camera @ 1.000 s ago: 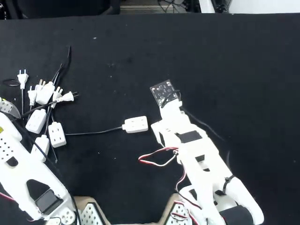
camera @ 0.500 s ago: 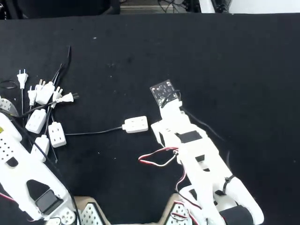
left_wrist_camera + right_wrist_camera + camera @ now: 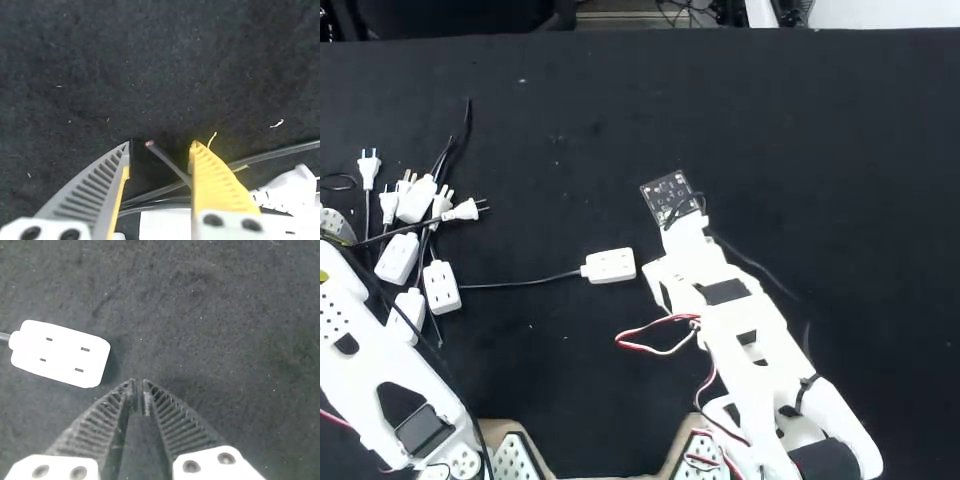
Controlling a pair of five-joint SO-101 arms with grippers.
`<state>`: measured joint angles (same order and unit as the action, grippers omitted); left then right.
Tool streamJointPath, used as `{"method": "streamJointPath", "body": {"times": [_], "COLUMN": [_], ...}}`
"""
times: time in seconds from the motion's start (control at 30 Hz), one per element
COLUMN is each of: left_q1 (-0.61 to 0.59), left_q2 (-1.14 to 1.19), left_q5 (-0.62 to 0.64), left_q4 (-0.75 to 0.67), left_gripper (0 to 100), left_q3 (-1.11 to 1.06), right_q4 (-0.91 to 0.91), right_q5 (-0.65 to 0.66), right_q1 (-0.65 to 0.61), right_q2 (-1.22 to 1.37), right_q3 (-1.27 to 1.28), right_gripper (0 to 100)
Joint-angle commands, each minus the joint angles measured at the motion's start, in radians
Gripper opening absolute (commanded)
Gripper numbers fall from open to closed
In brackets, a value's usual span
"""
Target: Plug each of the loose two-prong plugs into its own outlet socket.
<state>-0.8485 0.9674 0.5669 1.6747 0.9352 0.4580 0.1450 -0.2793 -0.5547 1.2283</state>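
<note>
Left gripper (image 3: 160, 146): grey and yellow fingers spread, nothing pinched. Thin black cable (image 3: 167, 161) lies with cut end between them on black cloth table (image 3: 150, 60). Right gripper (image 3: 138, 385): fingers pressed together, empty, tips just beside white rectangular outlet block (image 3: 60, 354), which lies alone mid-table on black cord. White two-prong plugs (image 3: 417, 200) tangled with white socket blocks (image 3: 441, 286) at table's left edge, near left arm (image 3: 370, 370); several prongs bare.

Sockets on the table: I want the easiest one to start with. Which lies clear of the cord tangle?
The white socket at mid-table, alone at the end of its cord. The other sockets lie heaped among the plugs at the left.
</note>
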Motion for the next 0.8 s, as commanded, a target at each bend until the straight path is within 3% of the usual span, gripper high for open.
{"method": "streamJointPath", "body": {"times": [0.0,0.07,0.3,0.63,0.77], "left_q1": [0.001,-0.001,0.038,0.102,0.16], "left_q2": [-0.008,-0.015,-0.018,-0.213,-0.313], "left_q5": [0.014,0.014,0.0,-0.166,-0.258], "left_q4": [-0.003,-0.002,0.089,0.089,0.089], "left_gripper": [9,2,3,3,3], "left_q3": [0.022,0.024,0.116,0.111,0.013], "right_q4": [-0.023,-0.023,-0.023,-0.023,-0.023], "right_q5": [0.002,0.002,0.002,0.002,0.002], "right_q1": [-0.008,-0.008,-0.008,-0.008,-0.008], "right_q2": [-0.035,-0.035,-0.035,-0.035,-0.035], "right_q3": [-0.007,-0.007,-0.007,-0.007,-0.007], "right_gripper": [1.1,1.1,1.1,1.1,1.1]}}
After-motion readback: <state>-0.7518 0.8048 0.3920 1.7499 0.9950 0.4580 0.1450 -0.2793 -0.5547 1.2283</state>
